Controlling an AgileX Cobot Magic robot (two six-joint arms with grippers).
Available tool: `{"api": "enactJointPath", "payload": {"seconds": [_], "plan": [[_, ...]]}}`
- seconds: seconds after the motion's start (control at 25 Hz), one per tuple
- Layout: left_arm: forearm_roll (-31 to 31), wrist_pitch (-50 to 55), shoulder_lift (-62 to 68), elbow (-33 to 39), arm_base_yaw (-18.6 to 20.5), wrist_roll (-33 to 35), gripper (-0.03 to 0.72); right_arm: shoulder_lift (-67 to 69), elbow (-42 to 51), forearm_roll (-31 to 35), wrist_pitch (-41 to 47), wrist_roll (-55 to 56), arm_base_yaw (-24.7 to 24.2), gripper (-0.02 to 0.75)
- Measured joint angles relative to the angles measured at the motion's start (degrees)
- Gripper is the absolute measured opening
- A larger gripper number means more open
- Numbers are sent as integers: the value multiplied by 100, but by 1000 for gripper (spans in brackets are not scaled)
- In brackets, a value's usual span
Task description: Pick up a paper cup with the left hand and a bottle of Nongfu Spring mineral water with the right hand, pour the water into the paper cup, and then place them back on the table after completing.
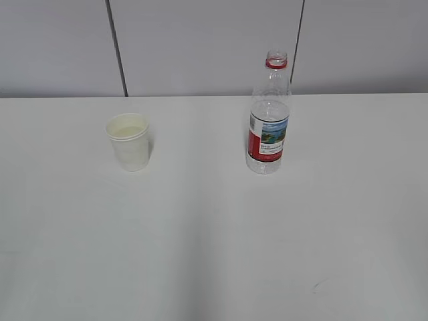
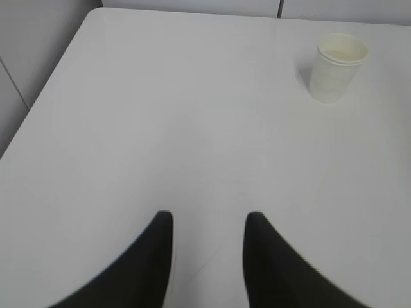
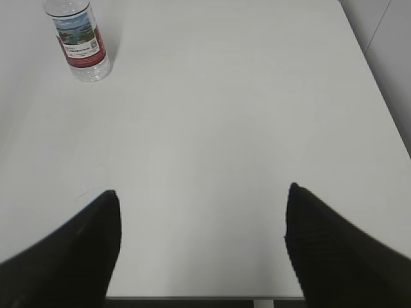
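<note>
The cup (image 2: 340, 64) stands far ahead, right of the left claw (image 2: 209, 224) — narrow, holding nothing. The bottle (image 3: 78, 40) stands far ahead, left of the right claw (image 3: 202, 196) — wide, empty, so both look put down on the counter (image 1: 214, 241).

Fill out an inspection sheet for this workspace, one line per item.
Surface: white table, matte, with a faint dark mark near the front right.
Job's things: paper cup upright at left, seemingly holding pale liquid; water bottle upright at right, uncapped, over half full; the two stand apart.
Clutter: nothing seen.
Grippers: left gripper open over bare table, holding nothing; right gripper open wider, holding nothing; both clear of the cup and bottle.
Cables: nothing seen.
Surroundings: grey panelled wall behind the table.
</note>
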Motion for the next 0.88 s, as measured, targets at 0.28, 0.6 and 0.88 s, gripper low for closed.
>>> {"api": "enactJointPath", "payload": {"seconds": [0.28,0.6,0.88], "plan": [[0,0,0,0,0,0,238,-376,674,-177,-507,0,0,587],[0,0,0,0,0,0,238,-376,906,-440,-527,-11,0,587],[0,0,0,0,0,0,238,-376,934,-471,-514,-11,0,587]]}}
